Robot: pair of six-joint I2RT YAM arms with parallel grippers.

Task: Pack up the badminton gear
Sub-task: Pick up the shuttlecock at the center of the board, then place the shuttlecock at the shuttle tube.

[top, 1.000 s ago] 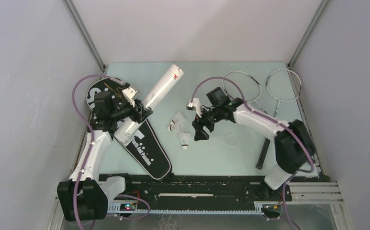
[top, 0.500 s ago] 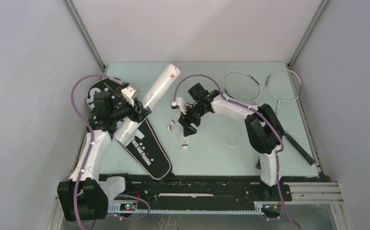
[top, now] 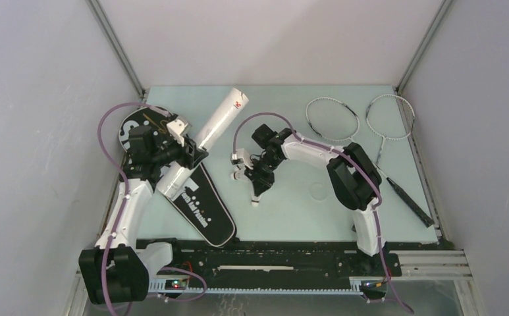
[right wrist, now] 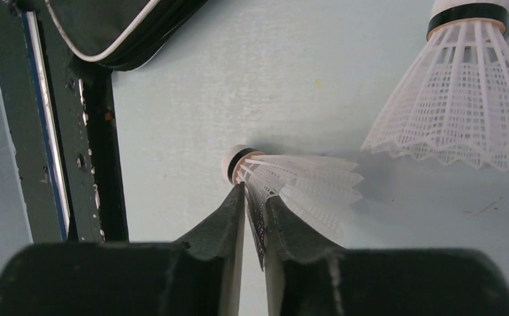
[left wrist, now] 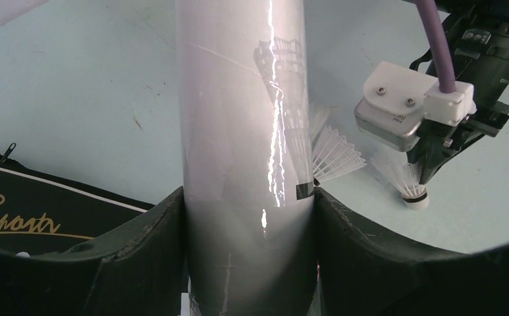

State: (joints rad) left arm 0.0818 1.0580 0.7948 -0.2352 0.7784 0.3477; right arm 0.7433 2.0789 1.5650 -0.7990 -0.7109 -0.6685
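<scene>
bag (top: pixel 199 204): lies flat at the table's (top: pixel 291 217) left, running diagonally, its wide end under the left arm. Soft and floppy, probably light. It will likely sag if lifted from one end; best taken at the zip edge or the narrow handle end.

racquets (top: pixel 332 120): two at the far right, heads side by side toward the back wall, one black handle trailing to the right edge. Light, with a thin springy frame. Grab the handle or shaft, not the strings.

tube (top: pixel 225 115): clamped across its lower body by the left gripper (top: pixel 187 157), jaws spread wide around it. It is tilted, open end pointing to the far middle, lower end over the bag. Glossy wall, so I'd expect it to slip or rotate in the jaws. Thin and hollow, probably crushable, so squeeze moderately.

shuttlecock (right wrist: pixel 304 184): lies on the table mid-left, cork toward the near edge. The right gripper (right wrist: pixel 255 204) has its fingers nearly pressed together, pinching one side of the skirt just behind the cork. Almost weightless, and the skirt bends easily. A grip nearer the cork is stiffer and safer for feeding it into the tube cork first.

other two shuttlecocks (right wrist: pixel 462 112): just beside it, toward the tube, touching each other. Same handling.
</scene>
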